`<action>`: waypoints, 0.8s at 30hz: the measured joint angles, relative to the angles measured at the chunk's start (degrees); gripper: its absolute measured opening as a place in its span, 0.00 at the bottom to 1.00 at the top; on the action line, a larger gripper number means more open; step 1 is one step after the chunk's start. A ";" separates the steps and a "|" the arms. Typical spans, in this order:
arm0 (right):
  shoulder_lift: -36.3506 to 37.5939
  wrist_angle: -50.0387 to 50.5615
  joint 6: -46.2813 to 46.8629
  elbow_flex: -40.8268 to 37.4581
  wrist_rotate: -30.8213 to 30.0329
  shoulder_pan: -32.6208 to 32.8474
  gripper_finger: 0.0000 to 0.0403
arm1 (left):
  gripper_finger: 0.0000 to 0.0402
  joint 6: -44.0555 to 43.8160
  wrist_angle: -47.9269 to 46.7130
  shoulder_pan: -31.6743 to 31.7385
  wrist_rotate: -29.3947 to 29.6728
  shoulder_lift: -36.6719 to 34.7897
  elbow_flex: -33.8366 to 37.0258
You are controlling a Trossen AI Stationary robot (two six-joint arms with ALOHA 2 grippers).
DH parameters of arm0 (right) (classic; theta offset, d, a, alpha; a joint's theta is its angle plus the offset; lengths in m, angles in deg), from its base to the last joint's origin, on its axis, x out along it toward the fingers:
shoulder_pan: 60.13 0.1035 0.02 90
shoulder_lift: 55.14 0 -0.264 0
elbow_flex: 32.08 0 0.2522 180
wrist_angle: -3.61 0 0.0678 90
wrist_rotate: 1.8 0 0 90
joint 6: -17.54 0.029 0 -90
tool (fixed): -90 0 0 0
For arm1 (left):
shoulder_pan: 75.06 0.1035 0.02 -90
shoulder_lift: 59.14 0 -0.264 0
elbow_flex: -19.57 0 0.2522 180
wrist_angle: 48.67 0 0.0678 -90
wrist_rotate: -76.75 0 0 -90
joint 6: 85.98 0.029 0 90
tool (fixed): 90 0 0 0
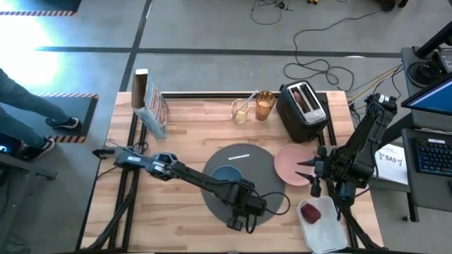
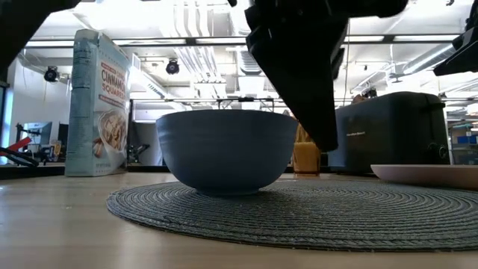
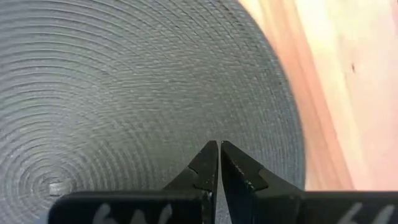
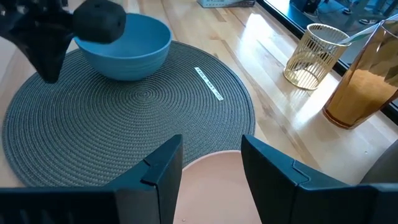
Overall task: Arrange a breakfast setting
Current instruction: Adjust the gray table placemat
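Observation:
The round dark-grey mat (image 1: 261,166) lies mid-table with the blue bowl (image 1: 227,175) standing on it. My left gripper (image 3: 219,144) is shut and points down over the mat's near part, near the bowl; in the low view its tip (image 2: 326,146) hangs clear above the weave. My right gripper (image 4: 211,165) waits open above the pink plate (image 1: 289,162), which lies right of the mat. The amber tumbler (image 1: 265,106) and a wire cup with the spoon (image 1: 247,102) stand at the back. No toast sticks out of the toaster. The red apple (image 1: 311,210) rests on the white tray.
The black toaster (image 1: 305,111) stands at the back right and a cereal box (image 1: 152,106) at the back left. The white tray (image 1: 326,227) sits at the near right corner. Bare wood shows left of the mat and along the near edge.

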 joint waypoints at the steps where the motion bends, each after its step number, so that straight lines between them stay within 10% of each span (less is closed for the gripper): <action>1: 0.00 0.00 0.00 0.00 0.00 0.00 0.38 | 0.00 0.04 -0.03 0.10 -0.19 0.30 -0.23; 24: 0.00 -0.15 0.00 0.00 0.00 0.01 0.39 | 0.00 -2.25 0.40 1.09 -0.13 4.66 -0.31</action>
